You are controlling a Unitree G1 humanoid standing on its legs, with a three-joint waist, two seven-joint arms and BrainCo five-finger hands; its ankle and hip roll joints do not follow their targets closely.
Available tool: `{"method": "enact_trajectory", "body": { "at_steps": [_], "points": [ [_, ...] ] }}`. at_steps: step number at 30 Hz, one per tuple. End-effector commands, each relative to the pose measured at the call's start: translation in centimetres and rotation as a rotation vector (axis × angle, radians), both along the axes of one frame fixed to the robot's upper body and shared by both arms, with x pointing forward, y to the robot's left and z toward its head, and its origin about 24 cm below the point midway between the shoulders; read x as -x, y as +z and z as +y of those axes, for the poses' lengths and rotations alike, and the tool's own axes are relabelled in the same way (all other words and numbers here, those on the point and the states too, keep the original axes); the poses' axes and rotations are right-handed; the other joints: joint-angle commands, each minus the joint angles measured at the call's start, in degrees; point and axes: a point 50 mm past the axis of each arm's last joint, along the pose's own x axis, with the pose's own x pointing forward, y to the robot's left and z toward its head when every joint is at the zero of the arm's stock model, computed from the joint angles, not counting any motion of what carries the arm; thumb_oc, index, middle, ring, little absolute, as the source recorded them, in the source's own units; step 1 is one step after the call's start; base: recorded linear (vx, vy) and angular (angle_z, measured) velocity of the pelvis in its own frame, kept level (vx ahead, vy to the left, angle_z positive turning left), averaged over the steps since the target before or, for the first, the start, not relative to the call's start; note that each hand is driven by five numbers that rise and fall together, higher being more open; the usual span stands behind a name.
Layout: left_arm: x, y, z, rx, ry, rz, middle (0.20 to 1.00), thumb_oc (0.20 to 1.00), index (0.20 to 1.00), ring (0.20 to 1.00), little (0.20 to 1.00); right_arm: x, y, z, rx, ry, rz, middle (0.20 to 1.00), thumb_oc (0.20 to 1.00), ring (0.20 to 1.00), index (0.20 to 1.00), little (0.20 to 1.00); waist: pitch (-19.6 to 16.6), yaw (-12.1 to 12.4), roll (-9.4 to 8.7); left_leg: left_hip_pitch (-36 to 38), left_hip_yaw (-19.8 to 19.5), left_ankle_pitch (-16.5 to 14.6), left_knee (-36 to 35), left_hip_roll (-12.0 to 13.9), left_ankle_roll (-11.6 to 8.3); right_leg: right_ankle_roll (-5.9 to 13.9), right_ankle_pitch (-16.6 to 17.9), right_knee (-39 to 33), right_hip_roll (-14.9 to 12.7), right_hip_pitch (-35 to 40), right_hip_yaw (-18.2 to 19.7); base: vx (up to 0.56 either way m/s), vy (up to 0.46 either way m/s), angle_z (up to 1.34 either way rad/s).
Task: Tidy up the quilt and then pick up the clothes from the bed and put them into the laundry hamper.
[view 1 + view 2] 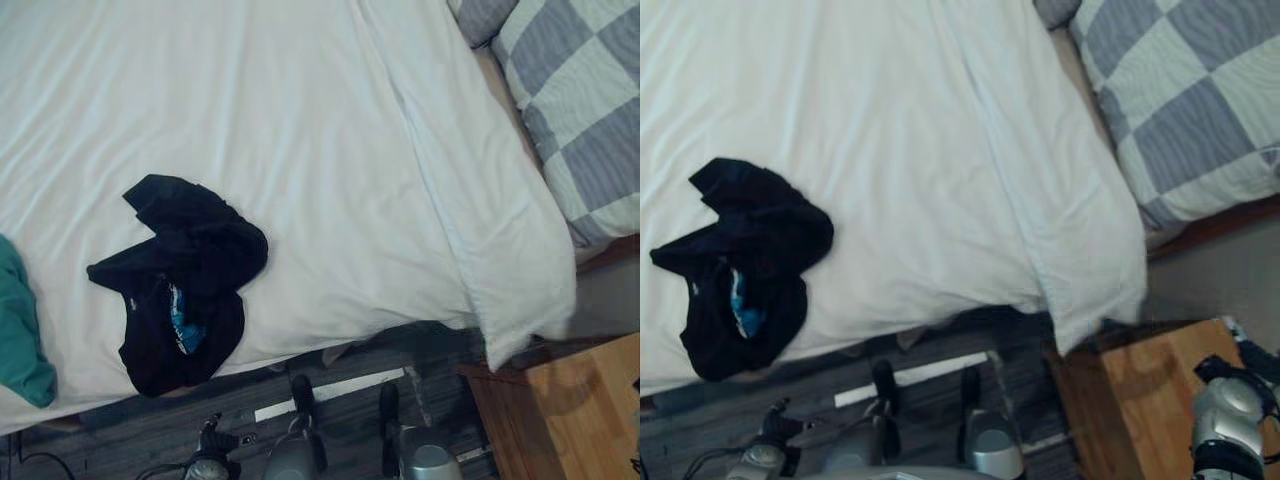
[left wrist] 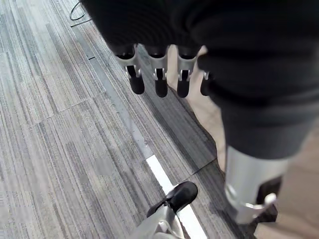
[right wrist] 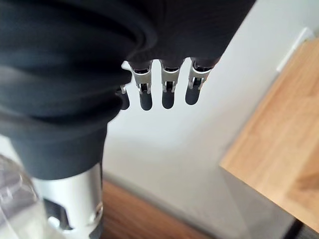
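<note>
A white quilt [image 1: 300, 150] lies spread over the bed, with one corner [image 1: 520, 310] hanging off the near right side. On it near the front edge lies a crumpled black garment [image 1: 180, 280] with a blue patch inside. A teal garment [image 1: 20, 330] shows at the left edge of the bed. My left hand [image 2: 159, 74] hangs low over the grey carpet with straight fingers and holds nothing. My right hand [image 3: 167, 87] points nearly level with straight fingers beside the wooden nightstand [image 3: 284, 139], and it is empty.
A grey and white checkered pillow [image 1: 580, 100] lies at the head of the bed, far right. A wooden nightstand [image 1: 580, 410] stands at the lower right, next to the bed's corner. Grey striped carpet [image 2: 60, 149] runs along the bed's front edge.
</note>
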Motion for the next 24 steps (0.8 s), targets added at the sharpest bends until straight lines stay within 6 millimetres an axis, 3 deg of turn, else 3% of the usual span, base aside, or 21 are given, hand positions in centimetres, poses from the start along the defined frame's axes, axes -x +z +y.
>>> {"method": "enact_trajectory", "body": {
  "at_steps": [1, 2, 3, 4, 6, 7, 8, 9, 12, 13, 17, 18, 19, 20, 21, 22, 23, 24],
  "points": [
    [-0.3, 0.2, 0.7, -0.038, 0.019, 0.002, 1.000, 1.000, 1.000, 1.000, 1.000, -3.6, 7.0, -0.4, 0.237, 0.026, -0.175, 0.200, 0.200, 0.200, 0.200, 0.200, 0.46, 2.67, -1.26, 5.00, 1.23, -6.93, 3.16, 3.17, -3.42, 4.25, -5.82, 5.50, -2.61, -4.37, 1.32, -0.01, 0.012, -0.21],
    [-0.5, 0.2, 0.4, -0.028, 0.011, -0.007, 1.000, 1.000, 1.000, 1.000, 1.000, -5.5, 9.5, 0.8, 0.328, 0.097, -0.206, 0.200, 0.200, 0.200, 0.200, 0.200, 0.99, 3.06, -0.94, 4.66, 1.01, -6.85, 3.54, 3.06, -3.41, 4.13, -5.83, 5.88, -2.79, -4.70, 1.59, 0.00, 0.007, -0.11],
    [-0.5, 0.2, 0.4, -0.027, 0.012, -0.007, 1.000, 1.000, 1.000, 1.000, 1.000, -5.6, 9.5, 0.8, 0.329, 0.098, -0.206, 0.200, 0.200, 0.200, 0.200, 0.200, 1.01, 3.01, -0.93, 4.65, 1.01, -6.86, 3.56, 3.06, -3.41, 4.13, -5.84, 5.91, -2.79, -4.71, 1.59, -0.05, 0.016, -0.02],
    [-0.8, 0.3, 0.2, -0.026, -0.012, -0.018, 1.000, 1.000, 1.000, 1.000, 1.000, -8.1, 12.5, 2.8, 0.435, 0.209, -0.247, 0.200, 0.200, 0.200, 0.200, 0.200, 2.51, 3.98, -0.32, 3.78, 0.77, -6.64, 4.40, 2.88, -3.48, 3.96, -5.76, 6.66, -3.08, -5.67, 1.84, -0.09, 0.006, 0.02],
    [-1.2, 0.4, 0.2, -0.026, -0.016, -0.032, 1.000, 1.000, 1.000, 1.000, 1.000, -9.4, 13.8, 3.9, 0.475, 0.252, -0.261, 0.200, 0.200, 0.200, 0.200, 0.200, 3.61, 4.03, -0.01, 2.88, 0.74, -6.68, 5.40, 2.85, -3.55, 3.88, -5.84, 7.47, -3.24, -6.46, 2.08, -0.11, 0.001, -0.01],
    [-2.0, 0.8, 0.6, -0.041, -0.028, -0.054, 1.000, 1.000, 1.000, 1.000, 1.000, -11.5, 16.5, 5.5, 0.543, 0.326, -0.286, 0.200, 0.200, 0.200, 0.200, 0.200, 5.62, 4.83, 0.65, 0.84, 0.61, -6.65, 7.59, 2.74, -3.81, 3.65, -5.82, 8.88, -3.64, -8.07, 2.54, -0.10, 0.001, 0.09],
    [-2.1, 0.8, 0.6, -0.039, -0.024, -0.057, 1.000, 1.000, 1.000, 1.000, 1.000, -11.7, 16.7, 5.5, 0.545, 0.328, -0.289, 0.200, 0.200, 0.200, 0.200, 0.200, 5.72, 4.67, 0.69, 0.63, 0.65, -6.76, 7.86, 2.77, -3.81, 3.64, -5.87, 9.06, -3.64, -8.27, 2.62, -0.16, -0.006, 0.18],
    [-2.8, 1.2, 0.9, -0.049, -0.032, -0.078, 1.000, 1.000, 1.000, 1.000, 1.000, -13.2, 18.3, 6.8, 0.580, 0.381, -0.293, 0.200, 0.200, 0.200, 0.200, 0.200, 7.39, 5.12, 1.12, -1.25, 0.86, -7.04, 10.29, 2.73, -3.95, 3.45, -5.92, 10.80, -3.91, -10.02, 3.03, -0.07, -0.007, 0.20],
    [-3.5, 1.5, 0.9, -0.047, -0.024, -0.108, 1.000, 1.000, 1.000, 1.000, 1.000, -14.7, 18.7, 7.6, 0.570, 0.418, -0.267, 0.200, 0.200, 0.200, 0.200, 0.200, 8.75, 5.24, 1.76, -3.25, 1.08, -7.84, 13.10, 2.83, -4.13, 3.32, -6.32, 12.92, -4.09, -12.02, 3.57, -0.08, 0.008, 0.10],
    [-3.8, 1.6, 0.9, -0.046, -0.010, -0.122, 1.000, 1.000, 1.000, 1.000, 1.000, -15.1, 17.5, 7.9, 0.558, 0.440, -0.213, 0.200, 0.200, 0.200, 0.200, 0.200, 9.41, 5.24, 2.01, -3.90, 1.22, -8.04, 13.98, 2.94, -4.13, 3.34, -6.49, 13.78, -4.14, -12.76, 3.77, -0.04, 0.008, 0.08],
    [-3.9, 1.5, -0.1, -0.017, -0.007, -0.150, 1.000, 1.000, 1.000, 1.000, 1.000, -14.2, 8.6, 8.1, 0.464, 0.517, 0.103, 0.200, 0.200, 0.200, 0.200, 0.200, 9.91, 4.49, 2.62, -5.50, 1.30, -10.25, 17.90, 3.80, -3.68, 3.22, -7.78, 17.57, -4.41, -14.73, 4.28, -0.02, 0.009, 0.02],
    [-3.9, 1.5, -0.1, -0.018, -0.008, -0.149, 1.000, 1.000, 1.000, 1.000, 1.000, -14.2, 8.5, 8.1, 0.464, 0.517, 0.103, 0.200, 0.200, 0.200, 0.200, 0.200, 9.75, 4.52, 2.57, -5.68, 1.30, -9.92, 17.72, 3.75, -3.65, 3.20, -7.46, 17.34, -4.42, -14.88, 4.27, 0.02, 0.001, 0.05],
    [-3.9, 1.4, -0.5, -0.015, -0.004, -0.152, 1.000, 1.000, 1.000, 1.000, 1.000, -12.3, 3.6, 8.2, 0.363, 0.523, 0.226, 0.200, 0.200, 0.200, 0.200, 0.200, 9.64, 4.04, 2.48, -5.16, 1.23, -10.65, 18.08, 3.83, -3.46, 3.12, -7.84, 17.05, -4.41, -14.09, 4.05, 0.00, 0.000, 0.00],
    [-3.9, 1.4, -0.5, -0.019, 0.003, -0.154, 1.000, 1.000, 1.000, 1.000, 1.000, -10.9, 1.1, 8.1, 0.319, 0.521, 0.296, 0.200, 0.200, 0.200, 0.200, 0.200, 9.38, 3.71, 2.38, -4.66, 1.17, -10.85, 17.63, 3.80, -3.33, 3.11, -7.75, 16.68, -4.37, -13.58, 3.96, 0.00, 0.000, 0.00],
    [-3.9, 1.4, -0.5, -0.019, 0.002, -0.154, 1.000, 1.000, 1.000, 1.000, 1.000, -10.9, 1.1, 8.1, 0.318, 0.521, 0.296, 0.200, 0.200, 0.200, 0.200, 0.200, 9.24, 3.73, 2.33, -4.79, 1.16, -10.49, 17.39, 3.74, -3.30, 3.09, -7.42, 16.42, -4.39, -13.69, 3.94, 0.04, -0.006, 0.14],
    [-3.7, 1.5, -0.4, -0.022, 0.014, -0.167, 1.000, 1.000, 1.000, 1.000, 1.000, -7.2, -4.1, 8.3, 0.216, 0.504, 0.458, 0.200, 0.200, 0.200, 0.200, 0.200, 8.57, 2.91, 1.94, -3.61, 1.23, -10.35, 16.42, 3.67, -3.24, 3.18, -7.27, 15.31, -4.28, -12.10, 3.25, 0.05, -0.003, 0.16],
    [-3.3, 1.3, -0.5, -0.022, 0.014, -0.151, 1.000, 1.000, 1.000, 1.000, 1.000, -5.9, -6.0, 8.6, 0.158, 0.503, 0.514, 0.200, 0.200, 0.200, 0.200, 0.200, 8.25, 2.65, 1.88, -2.59, 1.15, -10.93, 15.90, 3.63, -3.11, 3.25, -7.48, 15.11, -4.25, -11.37, 3.16, 0.05, -0.003, 0.21],
    [-3.3, 1.3, -0.4, -0.023, 0.014, -0.151, 1.000, 1.000, 1.000, 1.000, 1.000, -5.9, -6.0, 8.6, 0.157, 0.504, 0.513, 0.200, 0.200, 0.200, 0.200, 0.200, 8.13, 2.63, 1.83, -2.71, 1.15, -10.58, 15.67, 3.57, -3.09, 3.23, -7.17, 14.87, -4.28, -11.48, 3.14, 0.08, 0.018, 0.14]
  ]
}}
